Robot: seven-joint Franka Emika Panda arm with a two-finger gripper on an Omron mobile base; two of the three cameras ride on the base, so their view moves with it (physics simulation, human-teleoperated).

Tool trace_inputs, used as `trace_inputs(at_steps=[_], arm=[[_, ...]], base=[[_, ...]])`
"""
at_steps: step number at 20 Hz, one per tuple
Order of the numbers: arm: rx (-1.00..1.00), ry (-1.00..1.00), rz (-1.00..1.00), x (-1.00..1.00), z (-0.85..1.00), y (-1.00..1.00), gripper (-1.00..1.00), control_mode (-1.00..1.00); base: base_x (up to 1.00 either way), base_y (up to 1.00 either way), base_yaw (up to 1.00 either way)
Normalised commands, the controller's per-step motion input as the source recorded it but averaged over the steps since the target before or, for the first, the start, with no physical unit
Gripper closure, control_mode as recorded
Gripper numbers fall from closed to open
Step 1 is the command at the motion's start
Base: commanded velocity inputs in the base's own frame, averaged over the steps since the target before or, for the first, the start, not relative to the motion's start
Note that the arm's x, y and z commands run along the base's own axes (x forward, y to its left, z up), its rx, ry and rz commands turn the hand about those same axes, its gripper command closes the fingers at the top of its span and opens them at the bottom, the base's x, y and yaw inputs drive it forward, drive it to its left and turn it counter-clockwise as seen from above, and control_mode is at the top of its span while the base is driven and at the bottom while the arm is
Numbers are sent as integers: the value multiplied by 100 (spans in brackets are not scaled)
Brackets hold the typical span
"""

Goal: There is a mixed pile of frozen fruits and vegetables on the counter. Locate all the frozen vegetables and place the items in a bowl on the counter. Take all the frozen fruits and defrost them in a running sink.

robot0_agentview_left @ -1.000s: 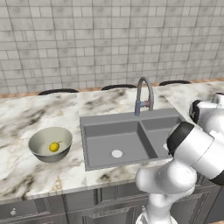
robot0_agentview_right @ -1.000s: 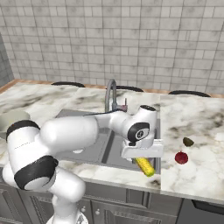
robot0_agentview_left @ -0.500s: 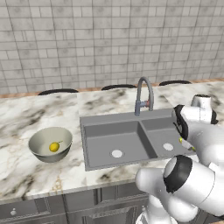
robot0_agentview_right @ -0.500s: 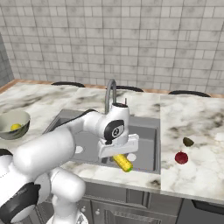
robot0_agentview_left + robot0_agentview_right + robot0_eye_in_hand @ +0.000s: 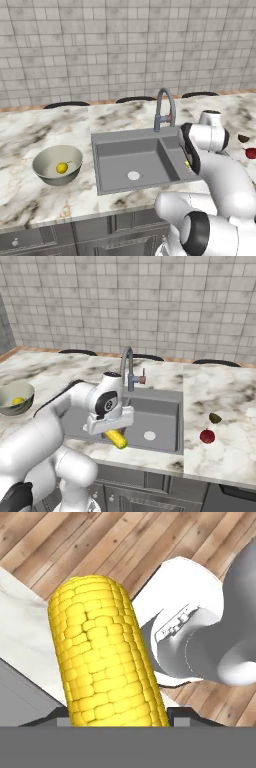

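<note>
My gripper (image 5: 113, 430) is shut on the yellow corn cob (image 5: 116, 439), one of the frozen vegetables, and holds it above the front edge of the sink (image 5: 161, 417). In the hand view the corn cob (image 5: 105, 662) rises between the two dark fingertips (image 5: 61, 714). From the left base view only a sliver of the corn cob (image 5: 187, 163) shows behind my arm. The bowl (image 5: 50, 159) stands on the counter (image 5: 30, 135) left of the sink (image 5: 125, 155) with a small yellow piece (image 5: 61, 168) inside. The frozen fruits, a dark red ball (image 5: 207, 436) and an olive-brown lump (image 5: 215, 418), lie right of the sink.
A tall curved faucet (image 5: 127, 367) rises behind the sink, close to my arm. The tiled wall (image 5: 125, 45) bounds the counter at the back. Wooden floor (image 5: 75, 542) shows below the hand.
My arm has swung left along the sink's front with the corn cob in the gripper, from the right basin's edge toward the left one. Bowl and fruits have not moved.
</note>
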Motion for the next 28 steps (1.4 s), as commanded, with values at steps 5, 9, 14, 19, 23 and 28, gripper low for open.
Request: trace_inputs(at_steps=[5, 9, 14, 19, 23, 28], arm=[[1, 0, 9, 0, 12, 76, 100, -100], [4, -3, 6, 0, 8, 75, 100, -100], [6, -1, 6, 1, 5, 78, 100, -100], [2, 0, 4, 14, -7, 72, 100, -100], [-14, 0, -4, 19, 1, 68, 100, -100], [-3, 6, 1, 47, 0, 72, 100, -100]], base=[[0, 0, 0], [0, 0, 0], [0, 0, 0], [0, 0, 0], [0, 0, 0], [0, 0, 0]])
